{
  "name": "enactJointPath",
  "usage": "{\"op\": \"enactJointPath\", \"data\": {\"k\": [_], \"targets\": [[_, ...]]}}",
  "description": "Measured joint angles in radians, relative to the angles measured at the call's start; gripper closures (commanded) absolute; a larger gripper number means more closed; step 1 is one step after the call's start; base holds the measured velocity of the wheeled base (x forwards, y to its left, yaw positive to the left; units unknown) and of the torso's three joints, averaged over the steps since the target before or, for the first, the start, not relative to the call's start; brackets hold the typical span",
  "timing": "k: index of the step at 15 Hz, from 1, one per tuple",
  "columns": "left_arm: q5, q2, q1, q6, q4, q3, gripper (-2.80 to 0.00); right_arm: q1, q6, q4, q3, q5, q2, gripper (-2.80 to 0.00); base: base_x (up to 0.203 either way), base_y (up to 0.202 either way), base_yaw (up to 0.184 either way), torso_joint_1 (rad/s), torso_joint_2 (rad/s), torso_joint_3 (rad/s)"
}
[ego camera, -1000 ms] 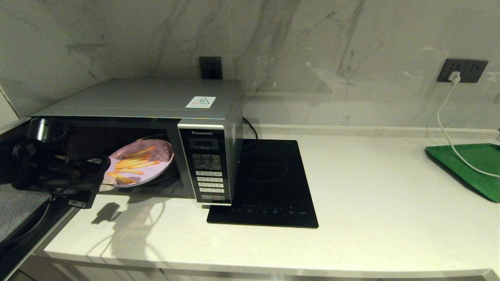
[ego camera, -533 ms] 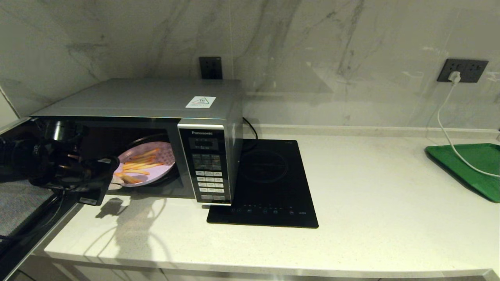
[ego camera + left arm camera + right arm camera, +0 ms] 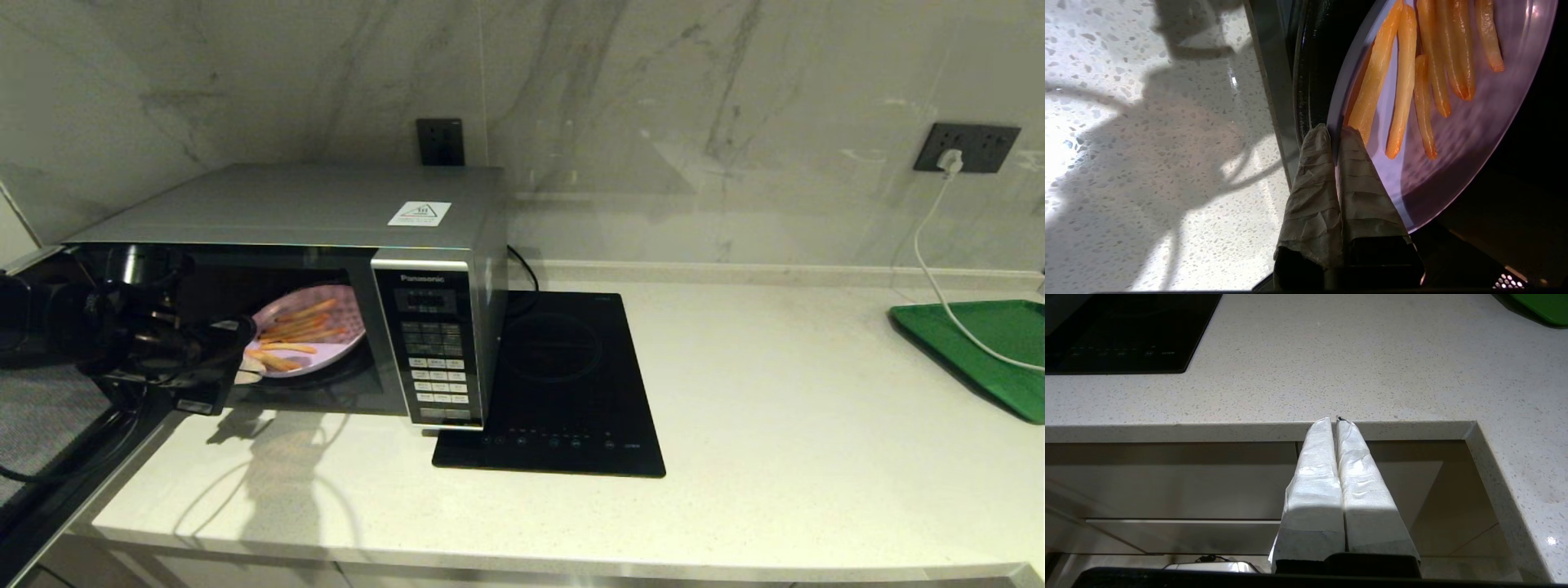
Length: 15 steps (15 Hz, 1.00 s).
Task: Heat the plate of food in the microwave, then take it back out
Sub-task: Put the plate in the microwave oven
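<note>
plate of food [image 3: 314, 343] deeper inside one microwave [image 3: 326, 245], left gripper [image 3: 1336, 134] clamped (rim)

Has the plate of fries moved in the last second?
Yes. The plate, gripped at its rim by the left gripper, has gone deeper into the microwave, away from the open front toward the back wall.

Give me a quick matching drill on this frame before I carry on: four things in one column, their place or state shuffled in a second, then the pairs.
1. plate of food
2. left gripper
3. right gripper
4. green tray

A. shut with nothing in it, by the counter edge
B. inside the open microwave
C. far right of the counter
D. shut on the plate's rim

Pairs: 1-B, 2-D, 3-A, 4-C
</note>
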Motion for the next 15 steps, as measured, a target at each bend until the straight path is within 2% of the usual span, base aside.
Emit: {"op": "enactJointPath", "data": {"k": [15], "targets": [[0.003, 0.038, -0.004, 0.011, 0.003, -0.056, 0.00, 0.000, 0.000, 0.000, 0.000, 0.000, 0.000, 0.00, 0.000, 0.000, 0.000, 0.000, 0.00, 0.000]]}}
